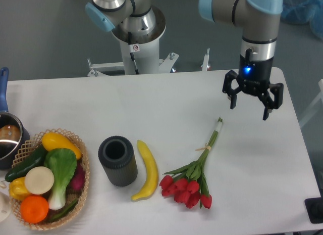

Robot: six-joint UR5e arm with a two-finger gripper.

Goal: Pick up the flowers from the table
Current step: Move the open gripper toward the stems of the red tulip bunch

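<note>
The tool (254,102) is hanging wide open above the counter (151,108), getting ready to grab the flowers (194,177) lying nearby.

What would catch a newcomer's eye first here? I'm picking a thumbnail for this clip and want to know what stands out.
The flowers, red tulips, lie near the front edge of the white table, their stems pointing up toward the open black claw, which hangs in the air above the far right of the table. At the left front, a wicker basket heaped with colourful vegetables draws the eye, with a dark cylinder and a yellow banana between it and the tulips.
</note>
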